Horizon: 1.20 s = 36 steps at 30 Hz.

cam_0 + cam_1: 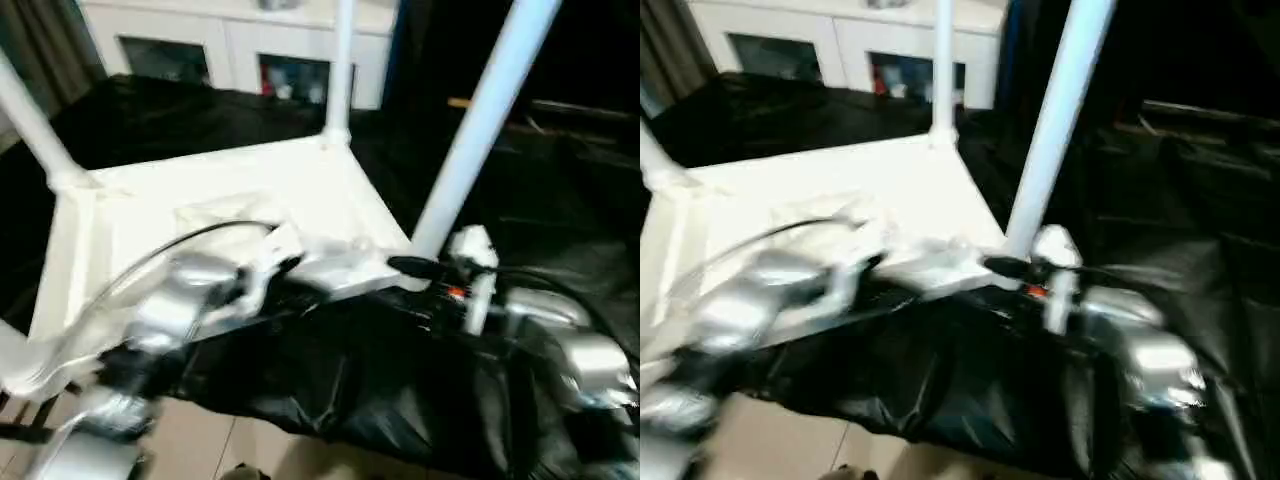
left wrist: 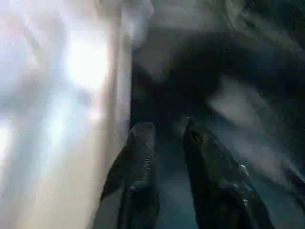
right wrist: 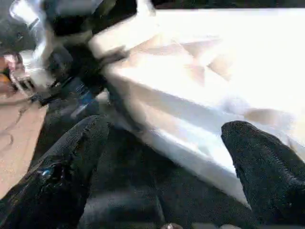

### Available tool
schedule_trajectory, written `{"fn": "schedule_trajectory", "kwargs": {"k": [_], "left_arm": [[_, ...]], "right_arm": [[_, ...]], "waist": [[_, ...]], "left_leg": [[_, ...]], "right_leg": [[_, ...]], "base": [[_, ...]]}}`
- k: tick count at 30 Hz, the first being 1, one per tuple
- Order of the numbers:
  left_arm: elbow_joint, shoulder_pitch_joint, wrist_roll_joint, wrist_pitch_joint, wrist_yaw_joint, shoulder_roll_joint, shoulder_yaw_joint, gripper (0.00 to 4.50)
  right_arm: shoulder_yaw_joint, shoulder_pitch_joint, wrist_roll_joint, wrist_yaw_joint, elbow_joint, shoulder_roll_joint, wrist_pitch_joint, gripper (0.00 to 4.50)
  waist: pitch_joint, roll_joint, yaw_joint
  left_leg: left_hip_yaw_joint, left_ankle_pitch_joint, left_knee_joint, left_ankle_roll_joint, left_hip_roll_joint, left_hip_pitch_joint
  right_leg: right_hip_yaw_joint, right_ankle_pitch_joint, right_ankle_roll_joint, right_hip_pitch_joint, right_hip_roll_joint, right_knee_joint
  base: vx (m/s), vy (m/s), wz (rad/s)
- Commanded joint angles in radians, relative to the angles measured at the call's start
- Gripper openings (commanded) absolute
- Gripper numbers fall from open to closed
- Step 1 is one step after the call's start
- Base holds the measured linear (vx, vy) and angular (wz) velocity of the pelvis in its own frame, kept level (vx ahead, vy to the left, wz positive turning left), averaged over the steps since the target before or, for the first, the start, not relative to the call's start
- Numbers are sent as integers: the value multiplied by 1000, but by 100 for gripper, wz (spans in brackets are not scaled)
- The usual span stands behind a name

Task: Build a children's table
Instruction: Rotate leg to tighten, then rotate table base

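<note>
The children's table (image 1: 250, 195) lies upside down on the black-covered tabletop (image 1: 560, 200), its legs (image 1: 485, 115) standing upward. The right hand (image 3: 164, 143) is spread wide, empty, with the table's near edge just ahead of its fingers. The left hand (image 2: 164, 138) is slightly parted, holding nothing, with the white table just beside one finger. No legible writing.

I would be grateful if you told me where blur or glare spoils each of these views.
Left eye view: the left arm is smeared by motion, and the legs are soft. Right eye view: the same smear. Left wrist view: heavy blur throughout, with a white glare patch on the tabletop. Right wrist view: the tabletop's ribbed underside is overexposed, while the right end effector stays fairly distinct.
</note>
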Motion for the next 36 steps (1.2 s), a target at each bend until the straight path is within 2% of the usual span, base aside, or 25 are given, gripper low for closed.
{"fn": "schedule_trajectory", "kwargs": {"k": [1,2,3,4,5,6,7,8,9,10,13,16,17,19,20,22,24,26,27,28,29,31,33,35,36], "left_arm": [[-88,24,-22,70,-37,41,-17,138],[-111,37,-28,87,-43,61,-17,162],[-158,65,-38,123,-46,92,-15,162],[-216,93,-49,172,-39,119,-9,170],[-232,99,-52,188,-35,125,-7,173],[-261,111,-53,216,-23,134,-2,185],[-261,111,-53,216,-23,134,-2,197],[-268,114,-53,222,-22,136,-1,207],[-316,131,-53,266,-7,152,0,212],[-330,139,-45,274,8,154,0,216],[-351,150,-29,283,41,160,-9,251],[-354,156,-19,274,75,162,-17,272],[-354,156,-18,273,78,162,-17,291],[-342,154,-4,255,105,153,-11,295],[-333,152,2,247,118,148,-7,300],[-322,151,13,234,143,145,-6,324],[-311,150,21,220,164,140,-5,335],[-298,148,28,206,191,131,-3,366],[-253,135,54,171,275,92,5,376],[-244,132,59,165,289,85,6,380],[-244,132,59,165,289,85,6,384],[-205,117,73,132,351,58,10,408],[-171,103,83,92,402,33,17,424],[-160,98,86,81,418,26,20,437],[-130,89,87,26,479,-3,41,445]], "right_arm": [[39,-21,-10,-32,40,41,-8,433],[49,-29,-16,-41,56,62,-18,433],[56,-54,-28,-89,102,115,-36,433],[55,-87,-46,-159,165,177,-73,433],[54,-96,-53,-180,184,193,-87,433],[40,-124,-66,-246,239,233,-109,433],[40,-124,-66,-246,239,233,-109,433],[37,-131,-69,-257,252,242,-117,433],[14,-183,-86,-348,351,301,-173,433],[-13,-225,-95,-432,424,332,-213,433],[-82,-321,-105,-646,592,373,-300,433],[-127,-375,-105,-759,692,362,-359,433],[-131,-378,-105,-767,699,360,-362,433],[-159,-400,-99,-819,741,341,-386,433],[-170,-410,-98,-842,761,328,-399,433],[-187,-426,-98,-870,795,307,-421,433],[-201,-439,-99,-888,823,282,-442,433],[-211,-451,-103,-900,849,258,-461,433],[-228,-470,-120,-925,896,202,-495,433],[-230,-472,-123,-929,902,192,-499,433],[-230,-472,-123,-929,902,192,-499,433],[-242,-491,-131,-951,957,146,-536,433],[-249,-502,-137,-962,992,100,-559,433],[-250,-506,-139,-965,1002,84,-566,433],[-259,-515,-147,-966,1034,24,-586,433]], "waist": [[-64,-5,1],[-63,-6,2],[-61,-14,1],[-59,-6,2],[-61,-8,2],[-55,-7,-3],[-54,-3,-2],[-53,-4,-2],[-55,-3,0],[-52,-4,-5],[-54,-3,-10],[-63,-2,-7],[-64,-4,-8],[-68,-6,-8],[-69,-13,-9],[-67,-11,-6],[-65,-9,-3],[-63,-9,0],[-61,-9,1],[-58,-2,5],[-59,-4,9],[-57,-5,12],[-58,-2,13],[-59,-6,16],[-61,5,15]], "left_leg": [[-18,-133,-60,63,45,16],[-18,-148,-62,45,46,19],[-16,-155,-63,41,45,20],[-18,-172,-66,22,45,20],[-18,-181,-65,10,46,24],[-19,-207,-72,-7,44,21],[-18,-236,-72,-28,45,30],[-19,-248,-73,-33,43,30],[-18,-268,-73,-48,47,34],[-22,-274,-78,-57,42,25],[-20,-256,-75,-70,39,30],[-16,-196,-67,-66,33,31],[-15,-162,-64,-56,31,24],[-15,-120,-60,-37,29,21],[-13,-114,-58,-30,27,19],[-12,-118,-56,-15,27,17],[-11,-160,-56,-21,29,24],[-12,-193,-58,-30,31,23],[-14,-212,-58,-36,31,23],[-11,-261,-57,-50,32,33],[-9,-278,-54,-54,32,38],[-14,-323,-57,-61,31,34],[-15,-333,-55,-64,30,35],[-16,-340,-53,-64,31,35],[-21,-324,-53,-61,29,25]], "right_leg": [[41,-168,-251,47,-57,-46],[42,-184,-250,45,-59,-47],[43,-191,-246,44,-57,-50],[45,-212,-243,43,-59,-48],[46,-213,-243,40,-61,-46],[46,-244,-235,40,-58,-50],[49,-264,-230,32,-60,-54],[49,-273,-224,35,-57,-55],[52,-273,-222,29,-63,-52],[51,-295,-213,38,-62,-53],[52,-257,-208,37,-56,-50],[50,-150,-207,43,-49,-36],[50,-92,-208,48,-45,-28],[48,-27,-215,53,-44,-22],[48,-16,-220,55,-44,-22],[49,-33,-222,55,-46,-23],[48,-98,-219,49,-46,-30],[49,-138,-207,48,-46,-32],[48,-163,-200,46,-45,-34],[48,-204,-194,36,-43,-43],[50,-214,-193,33,-43,-45],[48,-274,-179,34,-43,-47],[48,-282,-168,32,-44,-50],[46,-280,-167,34,-44,-50],[45,-261,-169,40,-46,-44]], "base": [[0,0,0],[0,0,0],[0,0,0],[0,0,0],[0,0,0],[0,0,0],[0,0,0],[0,0,0],[0,0,0],[0,0,0],[0,0,0],[0,0,0],[0,0,0],[0,0,0],[0,0,0],[0,0,0],[0,0,0],[0,0,0],[0,0,0],[0,0,0],[0,0,0],[0,0,0],[0,0,0],[0,0,0],[0,0,0]]}}
